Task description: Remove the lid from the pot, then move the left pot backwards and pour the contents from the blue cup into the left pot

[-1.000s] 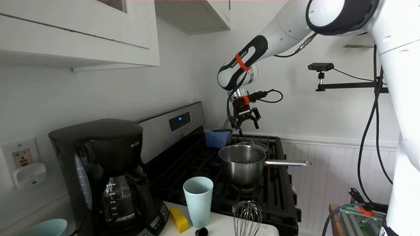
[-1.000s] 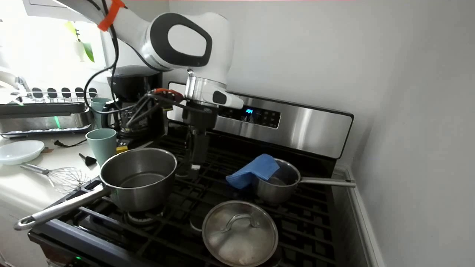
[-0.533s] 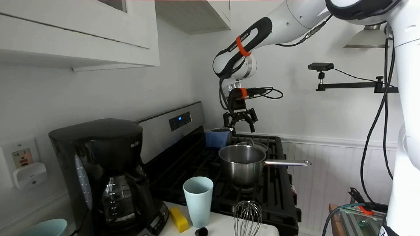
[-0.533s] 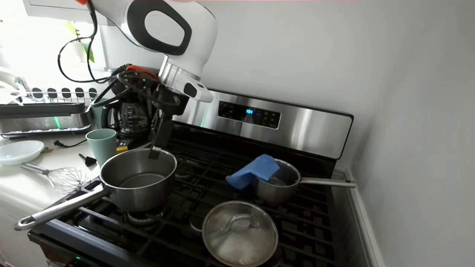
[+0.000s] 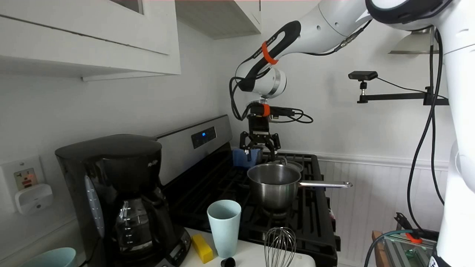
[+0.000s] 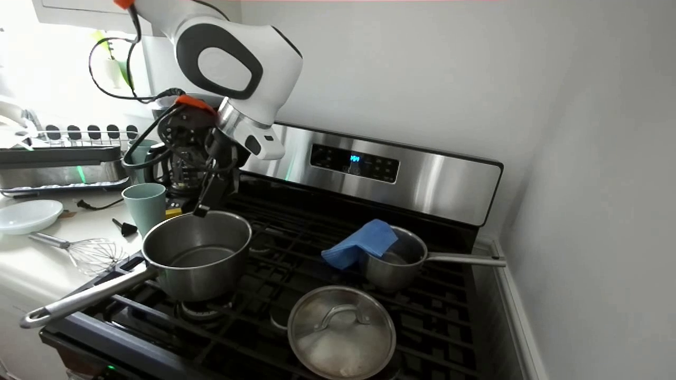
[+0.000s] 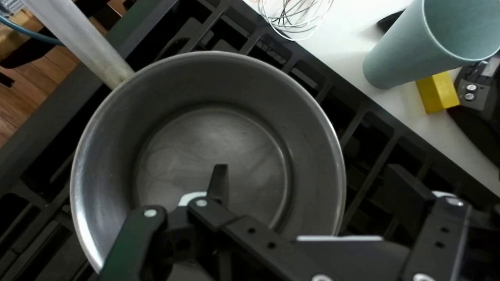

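The left pot, a shiny steel saucepan (image 5: pixel 276 194) with a long handle, stands uncovered on the near burner; its inside looks bare in the wrist view (image 7: pixel 211 84). My gripper (image 5: pixel 262 152) is open and points down above the pot's back rim in an exterior view (image 6: pixel 202 212). In the wrist view my gripper (image 7: pixel 308 173) has one finger over the pot's inside and one beyond the rim. The lid (image 6: pixel 343 338) lies over the stove grates, apart from the pot. The blue cup (image 5: pixel 224 233) stands upright on the counter, also in the wrist view (image 7: pixel 406 54); its contents are not visible.
A smaller steel pot (image 6: pixel 391 272) with a blue cloth (image 6: pixel 364 243) over its rim stands at the stove's back right. A coffee maker (image 5: pixel 122 178), yellow block (image 5: pixel 202 248) and whisk (image 5: pixel 280 244) are near the cup. The stove's back panel (image 6: pixel 433 179) rises behind.
My gripper has tilted and moved across the stove to above the pot's back rim, rising and then lowering slightly. It stays open. Pot, lid and cup have not moved.
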{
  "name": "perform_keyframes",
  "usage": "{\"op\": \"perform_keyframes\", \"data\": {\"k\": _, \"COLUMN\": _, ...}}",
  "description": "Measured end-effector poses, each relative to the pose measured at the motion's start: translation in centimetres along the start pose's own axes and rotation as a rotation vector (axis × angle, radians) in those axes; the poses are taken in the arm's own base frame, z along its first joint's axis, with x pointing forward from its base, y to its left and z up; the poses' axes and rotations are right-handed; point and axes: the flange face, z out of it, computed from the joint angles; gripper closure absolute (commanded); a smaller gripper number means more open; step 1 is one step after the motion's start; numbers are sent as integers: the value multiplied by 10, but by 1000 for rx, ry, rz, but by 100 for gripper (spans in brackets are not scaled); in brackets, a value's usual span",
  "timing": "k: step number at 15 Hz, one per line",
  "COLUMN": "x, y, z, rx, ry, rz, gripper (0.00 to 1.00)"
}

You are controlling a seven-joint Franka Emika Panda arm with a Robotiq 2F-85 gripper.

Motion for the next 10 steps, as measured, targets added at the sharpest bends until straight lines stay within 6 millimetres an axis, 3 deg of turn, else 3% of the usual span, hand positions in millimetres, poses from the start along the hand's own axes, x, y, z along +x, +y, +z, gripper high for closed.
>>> {"op": "perform_keyframes", "data": {"k": 4, "x": 3, "y": -1, "z": 2, "rx": 3, "ry": 5, "rz": 2, "gripper": 0}}
{"op": "perform_keyframes", "data": {"k": 9, "x": 25, "y": -22, "z": 27, "rx": 97, "ry": 43, "rz": 15, "gripper": 2}}
{"op": "perform_keyframes", "data": {"k": 10, "x": 28, "y": -27, "z": 32, "rx": 116, "ry": 51, "rz": 15, "gripper": 23}}
